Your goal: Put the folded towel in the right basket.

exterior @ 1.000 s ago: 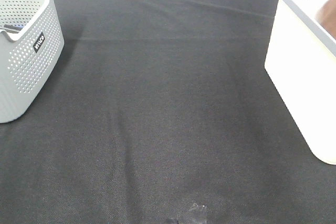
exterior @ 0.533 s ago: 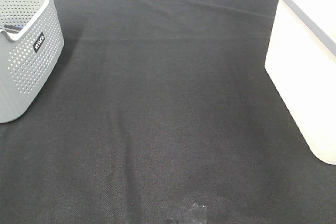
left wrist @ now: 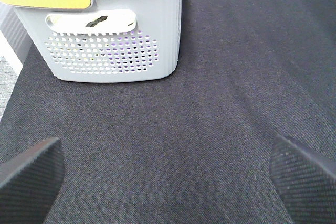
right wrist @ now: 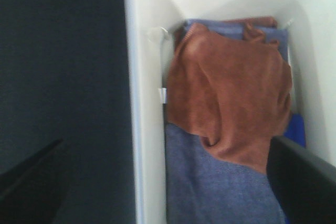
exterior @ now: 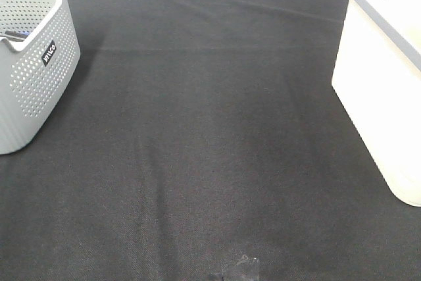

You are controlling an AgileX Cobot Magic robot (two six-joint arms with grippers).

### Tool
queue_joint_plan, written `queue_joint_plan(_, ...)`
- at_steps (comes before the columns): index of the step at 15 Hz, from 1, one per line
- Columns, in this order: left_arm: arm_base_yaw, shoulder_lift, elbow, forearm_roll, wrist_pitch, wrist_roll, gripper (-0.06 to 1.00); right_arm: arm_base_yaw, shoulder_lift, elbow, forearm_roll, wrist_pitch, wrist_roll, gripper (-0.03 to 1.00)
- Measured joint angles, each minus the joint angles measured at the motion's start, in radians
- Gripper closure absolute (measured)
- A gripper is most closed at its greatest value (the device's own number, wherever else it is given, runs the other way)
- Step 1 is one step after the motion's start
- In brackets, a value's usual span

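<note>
The rust-brown towel (right wrist: 231,98) lies inside the white right basket (right wrist: 143,129), on top of blue-grey towels (right wrist: 210,182). My right gripper (right wrist: 168,187) hovers above that basket, open and empty, its dark fingers (right wrist: 302,182) at the frame corners. The right basket also shows in the exterior high view (exterior: 378,97); its inside is hidden there. My left gripper (left wrist: 168,177) is open and empty, low over the black cloth, facing the grey perforated left basket (left wrist: 115,40). Neither gripper shows in the exterior high view.
The grey left basket (exterior: 33,64) stands at the far left and holds some items. A black cloth (exterior: 210,149) covers the table between the two baskets. A small crumpled bit of clear tape (exterior: 245,269) lies near the front edge.
A blurred pinkish shape over the right basket's rim one second ago has left the exterior high view. Nothing else has moved.
</note>
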Motion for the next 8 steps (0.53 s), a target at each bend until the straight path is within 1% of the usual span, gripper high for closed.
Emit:
queue_joint_plan(2,0.0,0.0,0.0,0.0,0.0,0.0,-0.05,0.07,-0.098,0.031,-0.04,0.002,0.046,0.0)
queue_joint_plan(3,0.0,0.0,0.0,0.0,0.0,0.0,-0.05,0.08,-0.155,0.085,-0.043,0.002,0.066,0.0)
queue_joint_plan(5,0.0,0.0,0.0,0.0,0.0,0.0,-0.05,0.083,-0.29,0.232,-0.047,-0.02,0.088,0.0)
queue_joint_plan(8,0.0,0.0,0.0,0.0,0.0,0.0,-0.05,0.083,-0.551,0.512,-0.048,-0.081,0.09,0.0)
